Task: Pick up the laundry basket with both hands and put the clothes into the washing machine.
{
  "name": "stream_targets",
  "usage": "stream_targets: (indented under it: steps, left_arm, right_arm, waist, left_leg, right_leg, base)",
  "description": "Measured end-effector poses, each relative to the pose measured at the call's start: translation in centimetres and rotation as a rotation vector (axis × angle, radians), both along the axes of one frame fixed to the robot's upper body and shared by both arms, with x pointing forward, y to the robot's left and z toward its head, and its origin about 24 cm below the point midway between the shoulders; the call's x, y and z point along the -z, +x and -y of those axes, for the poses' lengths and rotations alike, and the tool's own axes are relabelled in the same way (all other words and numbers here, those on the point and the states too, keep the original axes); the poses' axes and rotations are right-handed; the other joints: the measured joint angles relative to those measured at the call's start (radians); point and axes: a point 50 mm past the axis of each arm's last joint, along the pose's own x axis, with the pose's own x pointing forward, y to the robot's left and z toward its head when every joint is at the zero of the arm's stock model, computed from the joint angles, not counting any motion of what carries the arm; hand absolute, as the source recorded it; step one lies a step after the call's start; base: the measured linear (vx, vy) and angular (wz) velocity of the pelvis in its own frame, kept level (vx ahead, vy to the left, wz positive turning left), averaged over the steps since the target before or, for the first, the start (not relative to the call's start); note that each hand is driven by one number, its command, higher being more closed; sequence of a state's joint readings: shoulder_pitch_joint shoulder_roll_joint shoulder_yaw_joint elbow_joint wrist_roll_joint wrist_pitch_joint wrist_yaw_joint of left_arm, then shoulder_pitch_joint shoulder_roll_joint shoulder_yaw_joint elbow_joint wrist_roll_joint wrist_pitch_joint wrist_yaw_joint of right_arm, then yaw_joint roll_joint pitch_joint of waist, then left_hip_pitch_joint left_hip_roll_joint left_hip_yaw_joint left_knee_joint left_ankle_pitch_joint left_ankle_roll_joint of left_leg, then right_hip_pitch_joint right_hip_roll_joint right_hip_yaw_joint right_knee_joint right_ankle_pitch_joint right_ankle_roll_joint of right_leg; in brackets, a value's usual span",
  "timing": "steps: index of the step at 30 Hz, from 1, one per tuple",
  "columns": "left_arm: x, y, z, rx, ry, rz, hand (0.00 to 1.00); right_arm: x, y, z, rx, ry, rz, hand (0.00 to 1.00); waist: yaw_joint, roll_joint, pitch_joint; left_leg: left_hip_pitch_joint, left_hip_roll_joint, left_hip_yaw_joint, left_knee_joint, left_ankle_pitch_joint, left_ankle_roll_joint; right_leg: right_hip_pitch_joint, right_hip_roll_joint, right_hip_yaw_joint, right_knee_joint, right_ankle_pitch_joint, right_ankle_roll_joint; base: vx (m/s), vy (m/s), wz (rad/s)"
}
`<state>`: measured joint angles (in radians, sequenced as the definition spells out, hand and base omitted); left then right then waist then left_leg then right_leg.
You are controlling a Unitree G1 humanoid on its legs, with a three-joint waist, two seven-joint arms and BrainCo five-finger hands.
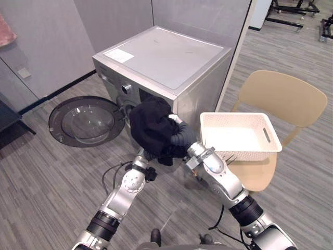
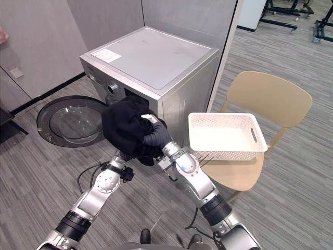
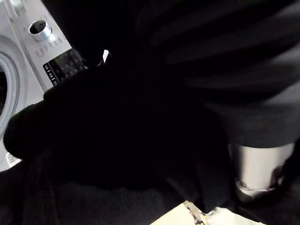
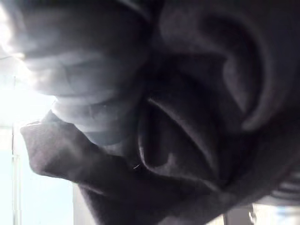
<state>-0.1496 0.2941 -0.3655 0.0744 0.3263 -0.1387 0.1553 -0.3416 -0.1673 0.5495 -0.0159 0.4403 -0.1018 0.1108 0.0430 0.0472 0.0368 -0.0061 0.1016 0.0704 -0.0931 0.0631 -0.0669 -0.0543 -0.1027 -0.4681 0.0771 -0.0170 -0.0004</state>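
Black garment (image 1: pixel 151 127) at right hand (image 1: pixel 179 136) (grip buried in cloth: cannot tell) | drum opening (image 1: pixel 145 96) of washing machine (image 1: pixel 166 57) directly behind garment.

Black clothes (image 1: pixel 151 127) are behind the dark grey, ribbed cover of the right robot hand (image 1: pixel 182 138). Beyond the robot hand, the washing machine (image 1: pixel 166 57) is silver-grey, with a white label (image 1: pixel 119 55) on its top and a silver knob (image 3: pixel 40 29) beside a black panel. To the left of the robot hand, the round door (image 1: pixel 86 121) has a dark grey rim around clear glass. To its right, the laundry basket (image 1: pixel 255 153) is white, its walls patterned in a fine lattice, and the chair (image 1: pixel 286 96) is light tan. The floor (image 1: pixel 47 177) below runs in grey wood-grain planks, streaked lighter and darker. The walls (image 1: pixel 47 47) are plain grey, edged by a black skirting strip (image 1: pixel 57 92).
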Motion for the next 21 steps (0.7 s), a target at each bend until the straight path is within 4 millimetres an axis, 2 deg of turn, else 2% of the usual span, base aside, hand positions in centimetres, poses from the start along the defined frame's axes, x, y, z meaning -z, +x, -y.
stream_targets:
  steps: [4,8,12,14,17,20,21]
  left_arm:
    - [0.4,-0.1,0.2,-0.018,-0.016,-0.011,1.0]
    - [1.0,-0.5,0.3,-0.04,-0.051,-0.039,1.0]
    - [2.4,-1.5,-0.6,-0.138,-0.142,-0.103,1.0]
    - [2.8,-1.8,-1.7,-0.212,-0.19,-0.123,1.0]
    - [3.1,-2.3,-3.8,-0.314,-0.222,-0.126,1.0]
    - [3.7,-3.4,-5.9,-0.408,-0.234,-0.137,1.0]
    - [4.2,-4.1,-6.8,-0.459,-0.246,-0.155,1.0]
  right_arm:
    - [0.9,-0.6,0.2,-0.011,0.073,-0.078,0.0]
    - [1.7,-1.1,0.5,-0.003,0.085,-0.101,0.0]
    - [3.3,-1.8,1.4,0.023,0.054,-0.131,0.0]
    - [4.0,-2.0,2.2,0.076,-0.028,-0.098,0.0]
    - [4.9,-2.1,4.1,0.183,-0.155,-0.056,0.0]
    - [5.4,-2.3,7.4,0.362,-0.269,-0.02,0.0]
    - [5.6,-2.5,9.1,0.449,-0.316,-0.008,0.0]
  waist:
    - [0.0,0.001,-0.032]
    - [0.0,-0.001,-0.037]
    - [0.001,0.002,-0.039]
    - [0.002,0.002,-0.039]
    - [0.004,0.003,-0.039]
    - [0.008,0.003,-0.039]
    - [0.009,0.003,-0.039]
  left_leg:
    - [-0.017,0.011,-0.013,0.0,0.005,-0.008]
    - [-0.015,0.021,-0.025,0.0,0.008,-0.013]
    - [-0.018,0.027,-0.033,-0.001,0.009,-0.015]
    - [-0.022,0.028,-0.038,-0.001,0.01,-0.016]
    - [-0.032,0.029,-0.046,-0.007,0.01,-0.016]
    - [-0.04,0.029,-0.061,-0.007,0.01,-0.016]
    - [-0.042,0.029,-0.066,-0.007,0.01,-0.016]
  right_leg:
    - [0.002,0.02,-0.01,-0.03,0.014,-0.01]
    - [0.018,0.032,-0.023,-0.046,0.016,-0.013]
    - [0.019,0.04,-0.028,-0.047,0.015,-0.013]
    - [0.019,0.041,-0.03,-0.047,0.015,-0.012]
    - [0.02,0.043,-0.034,-0.046,0.005,0.0]
    - [0.019,0.045,-0.036,-0.045,0.0,0.004]
    - [0.018,0.045,-0.038,-0.043,-0.004,0.004]
  base:
    - [0.01,-0.019,0.04]
    - [0.03,-0.03,0.08]
    - [0.02,-0.02,0.04]
    - [-0.01,-0.008,0.05]
    - [-0.03,-0.007,0.1]
    - [0.02,-0.006,0.14]
    - [0.06,-0.012,0.09]
